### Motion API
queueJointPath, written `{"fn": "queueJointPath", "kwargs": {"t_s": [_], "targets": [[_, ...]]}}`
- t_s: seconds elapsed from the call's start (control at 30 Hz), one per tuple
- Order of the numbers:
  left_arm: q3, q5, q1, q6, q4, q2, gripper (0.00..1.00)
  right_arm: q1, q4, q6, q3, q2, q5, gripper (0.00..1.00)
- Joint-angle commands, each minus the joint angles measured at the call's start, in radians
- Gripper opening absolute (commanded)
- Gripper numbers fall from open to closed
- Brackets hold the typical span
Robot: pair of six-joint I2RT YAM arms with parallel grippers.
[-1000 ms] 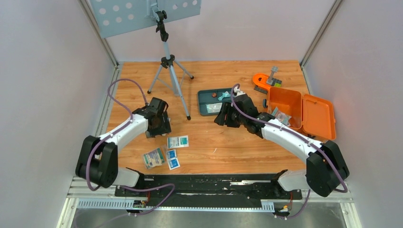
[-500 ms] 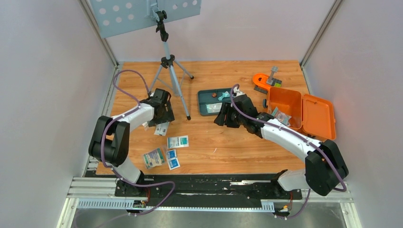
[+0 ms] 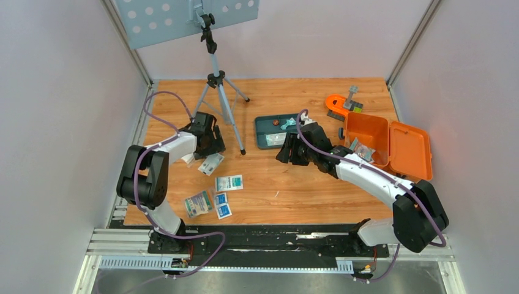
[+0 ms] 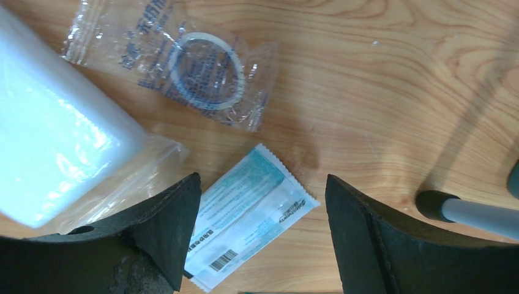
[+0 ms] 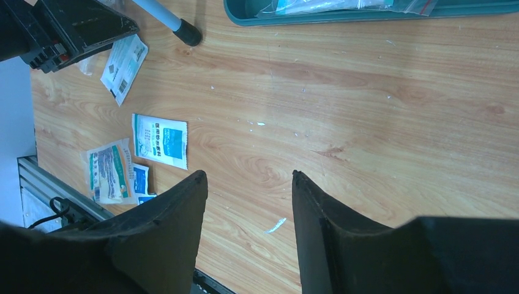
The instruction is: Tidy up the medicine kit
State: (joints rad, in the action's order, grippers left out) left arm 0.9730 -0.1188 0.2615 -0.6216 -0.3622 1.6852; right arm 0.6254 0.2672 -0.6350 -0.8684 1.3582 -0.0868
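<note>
The orange medicine kit case (image 3: 392, 144) lies open at the right with a few packets inside. My left gripper (image 3: 207, 152) is open and empty, low over a teal-and-white sachet (image 3: 211, 163). In the left wrist view the sachet (image 4: 248, 211) lies flat on the wood between the open fingers (image 4: 260, 184). A clear bag holding a ring (image 4: 199, 73) and a bagged white pad (image 4: 49, 141) lie just beyond it. My right gripper (image 3: 287, 152) is open and empty above bare wood (image 5: 248, 177), in front of the teal tray (image 3: 269, 130).
Several more packets lie near the front left: a white-blue one (image 3: 229, 182), two small blue ones (image 3: 222, 205) and a green-printed one (image 3: 198, 203). A tripod (image 3: 217, 86) stands at the back left, one foot (image 4: 437, 205) close to my left gripper. Orange and grey parts (image 3: 339, 104) lie behind the case.
My left arm swung back and a little right, and its gripper moved off the teal-and-white sachet, which now shows on the table. The right arm has not moved.
</note>
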Motion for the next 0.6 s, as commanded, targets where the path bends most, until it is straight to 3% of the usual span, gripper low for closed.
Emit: {"fn": "queueJointPath", "kwargs": {"t_s": [0.0, 0.2, 0.57], "targets": [[-0.058, 0.096, 0.032, -0.04, 0.03, 0.004, 0.82, 0.006, -0.036, -0.017, -0.005, -0.011, 0.002, 0.52], [-0.105, 0.099, 0.077, -0.055, -0.015, -0.048, 0.83, 0.008, -0.035, -0.02, -0.009, -0.011, 0.005, 0.52], [-0.083, -0.001, 0.111, -0.028, -0.169, -0.167, 0.96, 0.016, -0.034, -0.02, -0.011, -0.008, 0.001, 0.52]]}}
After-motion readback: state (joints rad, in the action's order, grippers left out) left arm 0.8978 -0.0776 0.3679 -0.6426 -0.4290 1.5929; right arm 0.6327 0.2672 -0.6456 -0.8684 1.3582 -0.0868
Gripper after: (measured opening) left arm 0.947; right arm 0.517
